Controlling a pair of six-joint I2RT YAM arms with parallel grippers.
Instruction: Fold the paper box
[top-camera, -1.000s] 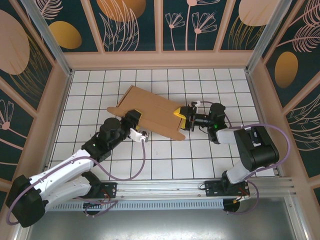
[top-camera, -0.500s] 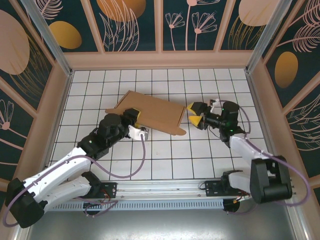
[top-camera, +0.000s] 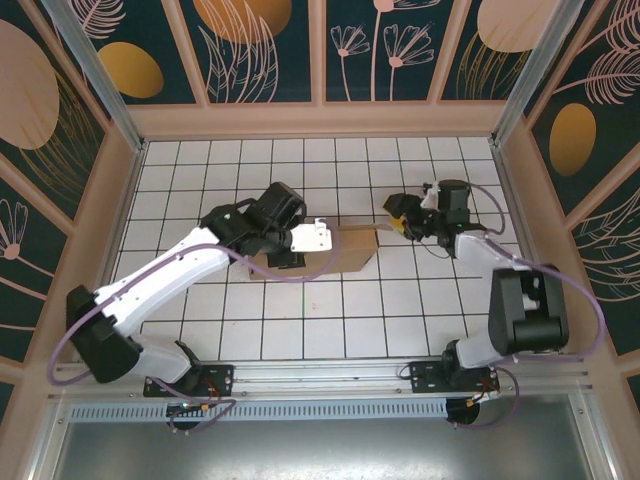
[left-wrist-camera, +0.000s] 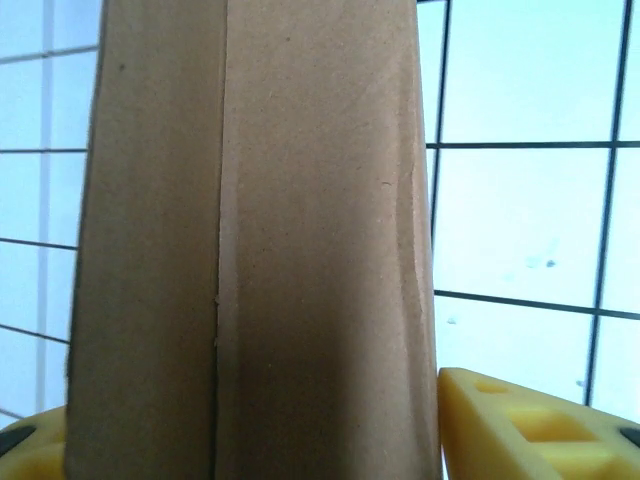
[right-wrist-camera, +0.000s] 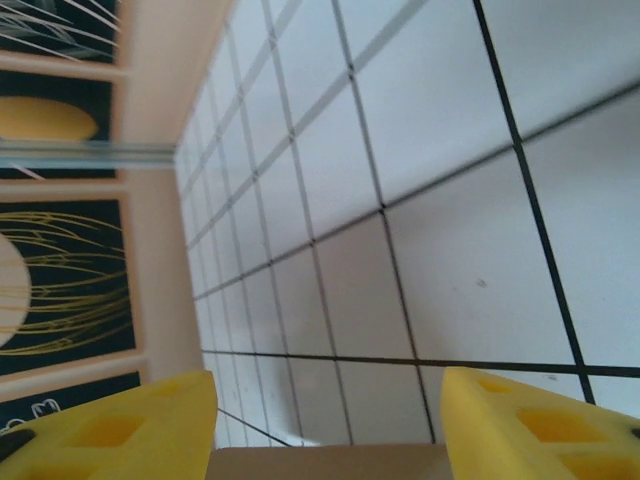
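Brown paper box (top-camera: 350, 250) between fingers (left-wrist-camera: 530, 430) of left hand (left-wrist-camera: 240, 425); right hand (top-camera: 397, 217) near.

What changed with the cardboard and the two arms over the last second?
The right gripper let go of the paper box and backed off to the right, jaws open. The left gripper swung farther in and tipped the box up between its fingers. The box stays mid-way across the tiled table.

Bright, even light from above whitens the tiled floor (top-camera: 330, 320), with soft shadows under both arms. Between the left gripper's (left-wrist-camera: 250, 440) fingers (left-wrist-camera: 520, 425) the cardboard (left-wrist-camera: 320, 200) darkens toward the palm, and the tiles beyond it are washed out. The right gripper's (right-wrist-camera: 330, 420) fingers (right-wrist-camera: 530, 420) look soft, and the tiles ahead blur.
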